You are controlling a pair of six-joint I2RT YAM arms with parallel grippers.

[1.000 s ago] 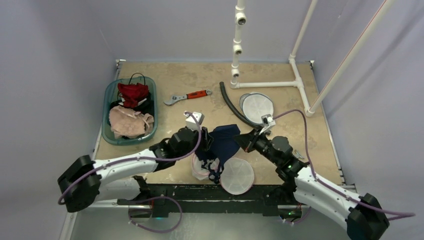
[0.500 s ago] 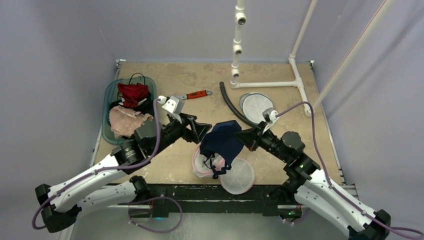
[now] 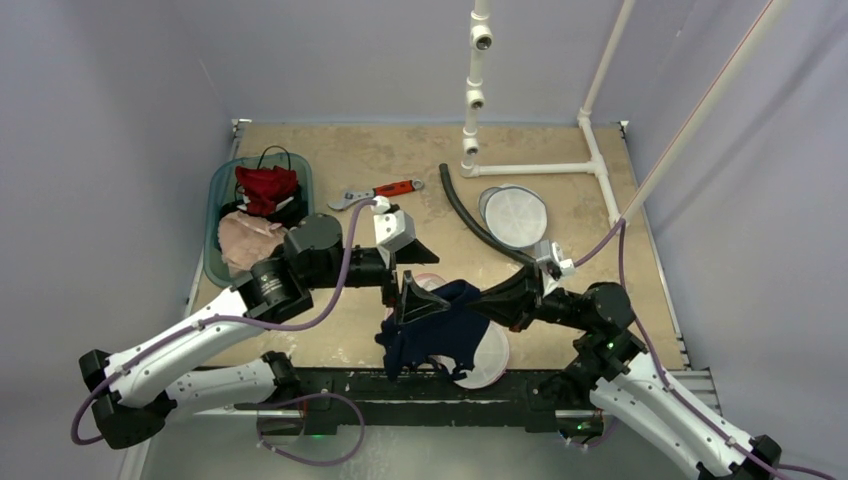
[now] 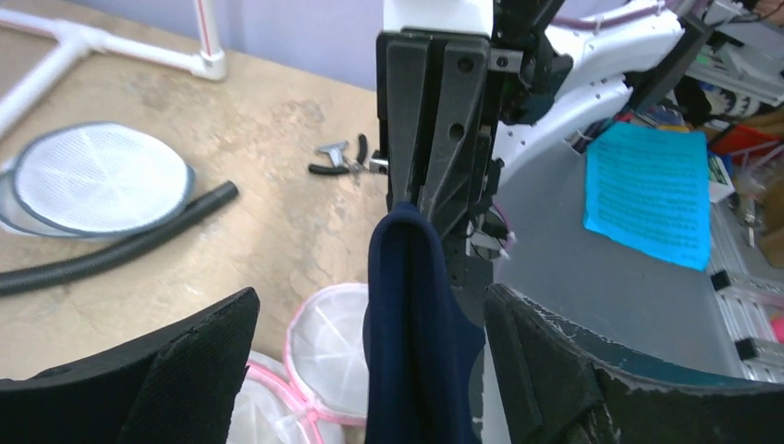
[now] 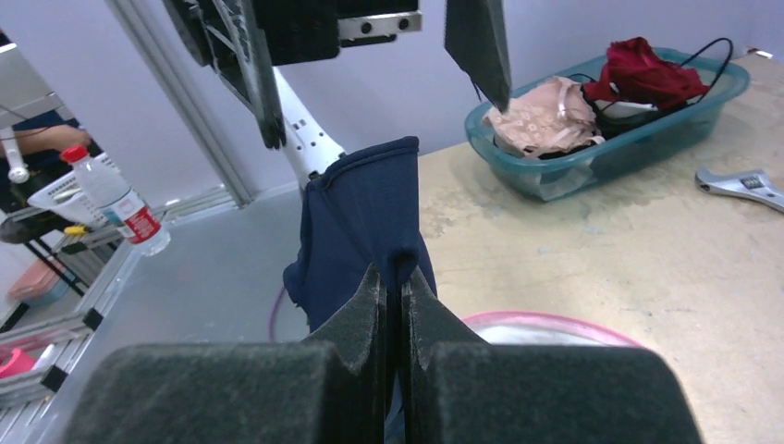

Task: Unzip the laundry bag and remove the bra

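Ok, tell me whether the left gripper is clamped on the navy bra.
No: the left gripper stands wide open, fingers apart either side of the navy bra, which the right gripper pinches shut.

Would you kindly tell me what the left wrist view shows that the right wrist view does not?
Only the left wrist view shows the black hose, the pliers and the blue paper. Only the right wrist view shows the teal bin holding clothes, the wrench and the water bottle. Both show the navy bra, pinched in the shut right gripper, and the pink-rimmed laundry bag.
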